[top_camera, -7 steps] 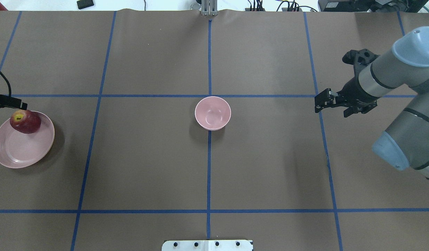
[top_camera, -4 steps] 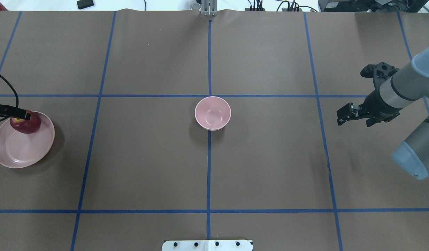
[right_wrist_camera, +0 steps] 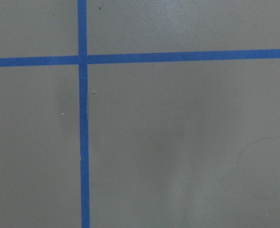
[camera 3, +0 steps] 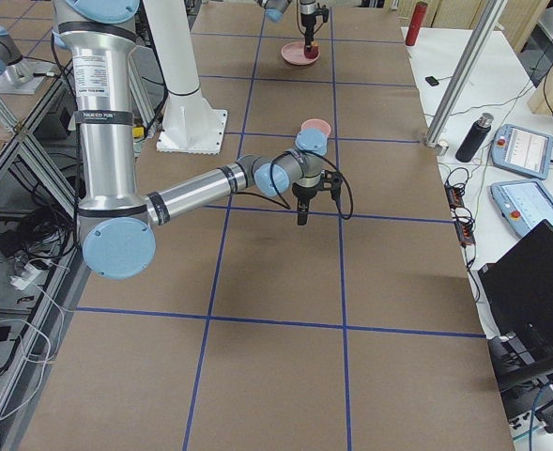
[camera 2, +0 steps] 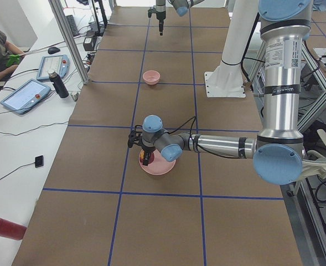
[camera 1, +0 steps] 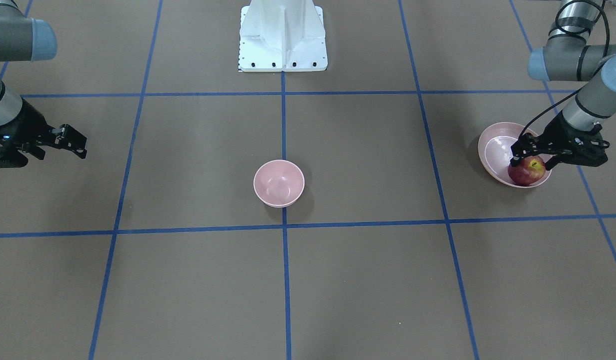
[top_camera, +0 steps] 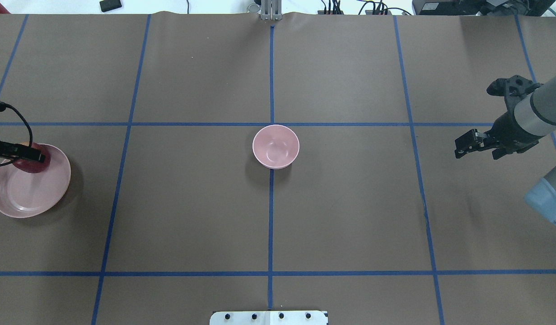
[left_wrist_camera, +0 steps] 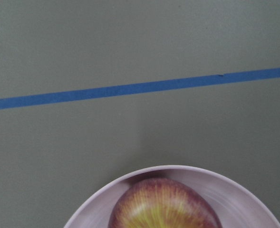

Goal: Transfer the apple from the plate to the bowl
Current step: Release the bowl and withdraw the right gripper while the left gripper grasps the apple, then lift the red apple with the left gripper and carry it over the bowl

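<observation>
The dark-red apple (camera 1: 528, 173) sits on the far edge of the wide pale-pink plate (camera 1: 492, 150) at the table's left end. My left gripper (camera 1: 532, 162) is open, its fingers straddling the top of the apple. From overhead one finger (top_camera: 33, 157) covers most of the apple (top_camera: 29, 167) on the plate (top_camera: 25, 194). The left wrist view shows the apple (left_wrist_camera: 163, 209) at its bottom edge. The small deep pink bowl (top_camera: 276, 146) stands empty at the table's centre (camera 1: 279, 184). My right gripper (top_camera: 461, 151) hangs open and empty over the right end (camera 1: 80, 148).
Blue tape lines grid the brown table. The robot's white base (camera 1: 282, 35) is at the near middle edge. A side bench holds tablets (camera 2: 27, 94) and a dark bottle (camera 2: 57, 84); a person sits there.
My left gripper has lowered onto the apple, now covering its top. My right arm has drawn back to the right, away from the bowl.
</observation>
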Motion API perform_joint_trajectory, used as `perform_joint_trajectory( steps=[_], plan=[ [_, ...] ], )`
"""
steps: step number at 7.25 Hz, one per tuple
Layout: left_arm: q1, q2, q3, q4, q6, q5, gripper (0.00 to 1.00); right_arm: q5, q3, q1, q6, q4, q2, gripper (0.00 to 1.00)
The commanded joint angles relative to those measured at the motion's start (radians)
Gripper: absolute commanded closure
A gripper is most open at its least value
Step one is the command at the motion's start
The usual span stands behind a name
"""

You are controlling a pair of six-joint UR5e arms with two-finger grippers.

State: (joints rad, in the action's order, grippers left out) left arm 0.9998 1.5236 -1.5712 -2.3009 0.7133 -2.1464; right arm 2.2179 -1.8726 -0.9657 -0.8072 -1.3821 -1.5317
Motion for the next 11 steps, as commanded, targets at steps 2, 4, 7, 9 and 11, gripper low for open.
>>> perform_joint_trajectory(
  steps=[2, 4, 7, 9, 11],
  plan=[
    [-0.012, 0.012, 0.01, 0.0, 0.002, 0.0, 0.19, 0.0, 0.0, -0.002, 0.002, 0.0, -0.001, 0.0],
    [-0.01, 0.012, -0.006, 0.001, 0.002, -0.041, 1.0, -0.003, 0.001, -0.002, 0.0, 0.002, -0.002, 0.0],
    [0.06, 0.036, -0.202, 0.227, 0.037, -0.204, 1.0, -0.001, -0.002, -0.013, 0.002, 0.0, -0.005, 0.0],
    [0.004, 0.236, -0.296, 0.417, 0.288, -0.199, 1.0, 0.008, -0.01, -0.048, 0.006, 0.002, -0.018, 0.0],
    [-0.215, 0.477, -0.287, 0.527, 0.606, -0.044, 1.0, 0.08, -0.011, -0.134, 0.116, 0.0, -0.036, 0.0]
  ],
)
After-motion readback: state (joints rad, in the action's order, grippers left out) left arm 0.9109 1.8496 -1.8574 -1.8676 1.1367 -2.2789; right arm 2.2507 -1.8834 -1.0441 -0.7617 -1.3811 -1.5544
